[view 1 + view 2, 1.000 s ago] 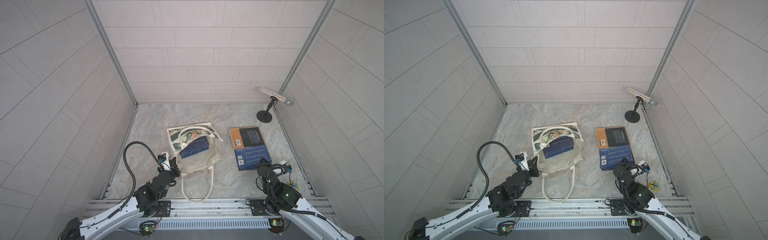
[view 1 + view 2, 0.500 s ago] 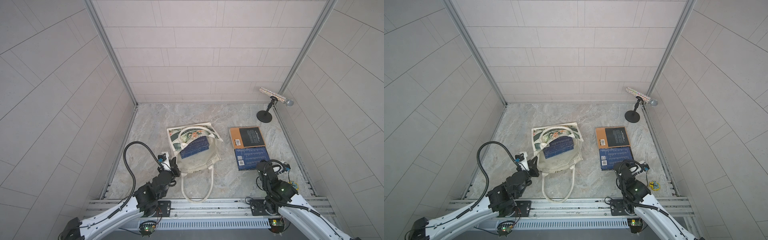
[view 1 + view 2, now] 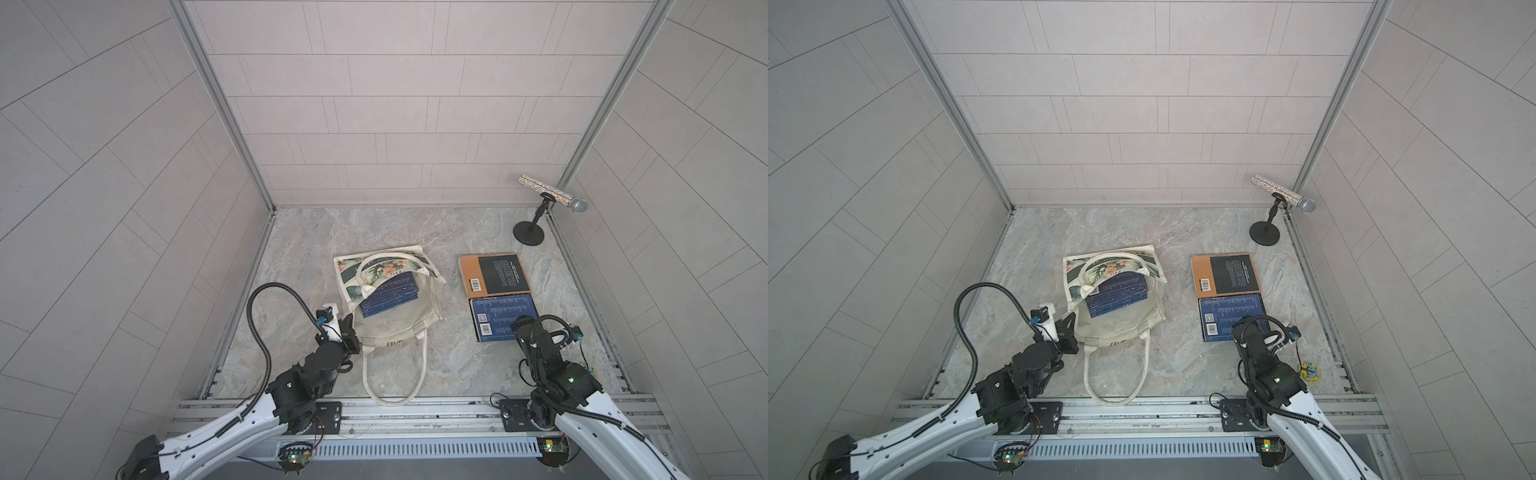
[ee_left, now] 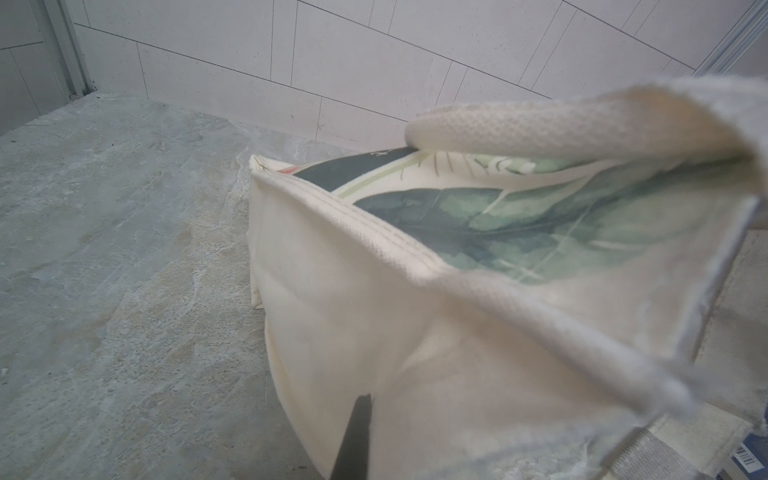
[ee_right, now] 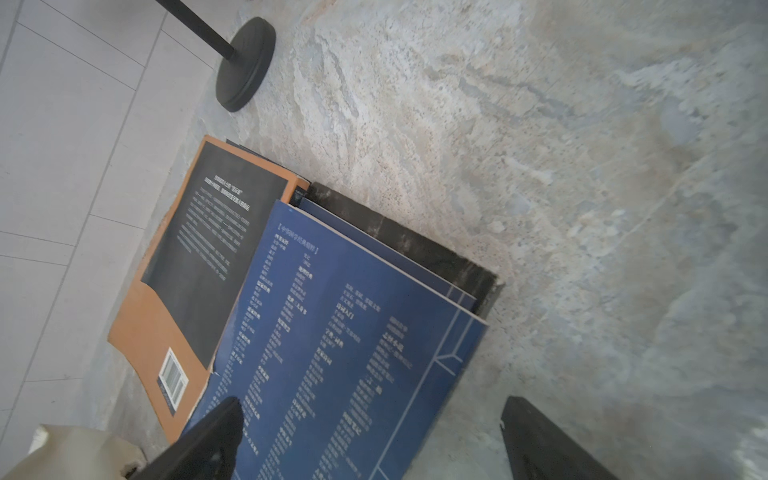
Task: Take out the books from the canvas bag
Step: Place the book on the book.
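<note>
The cream canvas bag (image 3: 395,332) lies open on the marble floor, and a navy book (image 3: 388,297) shows inside it in both top views. My left gripper (image 3: 351,332) is shut on the bag's near left rim (image 4: 415,332); one dark finger (image 4: 353,436) shows against the cloth. To the right, an orange-brown and black book (image 3: 494,274) and a navy book (image 3: 503,316) lie on the floor outside the bag. My right gripper (image 5: 374,436) stands open over the near end of that navy book (image 5: 353,324), which rests on other thin books.
A glittery microphone (image 3: 550,194) on a black stand (image 3: 528,237) is at the back right corner. A small yellow object (image 3: 1310,371) lies by the right wall. The bag's long handle (image 3: 395,374) loops toward the front rail (image 3: 415,411). Tiled walls close in three sides.
My right gripper has opened wide and let go of the navy book, which now lies flat on the pile. The left arm and the bag have not moved.
</note>
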{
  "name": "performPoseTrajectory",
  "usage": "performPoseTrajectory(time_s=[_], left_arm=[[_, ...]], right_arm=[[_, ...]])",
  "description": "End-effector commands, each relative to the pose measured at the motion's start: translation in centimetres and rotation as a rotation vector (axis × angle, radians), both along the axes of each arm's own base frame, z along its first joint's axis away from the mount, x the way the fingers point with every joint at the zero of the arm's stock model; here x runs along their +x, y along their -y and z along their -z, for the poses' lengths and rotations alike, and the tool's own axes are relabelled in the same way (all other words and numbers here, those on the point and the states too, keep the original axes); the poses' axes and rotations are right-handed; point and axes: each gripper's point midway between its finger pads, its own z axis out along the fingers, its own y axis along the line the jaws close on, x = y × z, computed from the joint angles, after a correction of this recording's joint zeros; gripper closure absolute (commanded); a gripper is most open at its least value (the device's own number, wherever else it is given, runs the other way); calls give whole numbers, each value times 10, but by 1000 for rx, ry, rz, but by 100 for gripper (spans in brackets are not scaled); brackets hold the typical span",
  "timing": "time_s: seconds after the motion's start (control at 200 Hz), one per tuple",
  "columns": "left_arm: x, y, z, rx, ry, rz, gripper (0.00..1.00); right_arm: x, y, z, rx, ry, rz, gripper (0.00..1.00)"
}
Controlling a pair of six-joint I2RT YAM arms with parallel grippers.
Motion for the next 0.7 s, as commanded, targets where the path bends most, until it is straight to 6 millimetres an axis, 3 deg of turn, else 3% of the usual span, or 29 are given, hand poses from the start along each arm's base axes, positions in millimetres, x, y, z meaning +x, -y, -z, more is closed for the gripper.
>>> performPoseTrajectory(time_s=[0.0,0.125,0.235,0.365,0.465,0.58,0.695], left_arm=[[1,-1,-7,-4,4,-7,100],[1,0,-8,-12,7,0,100],[1,5,-9,-17,13,21,100],[1,10,-10,-17,23,47,100],[2,13,-9,-15,19,56,100],[2,17,-9,-17,20,72,100],[2,19,-9,-17,25,83,100]], right_arm=[[-14,10,-11,-74,-76,-17,0],[-9,11,-41,-142,-34,-66,0],[15,-17,-73,-136,94,-241,0],[24,-41,-85,-74,129,-335,0],[31,-69,-95,-40,138,-430,0],[34,-103,-119,-105,218,-510,0],[28,-151,-134,-133,285,-609,0]])
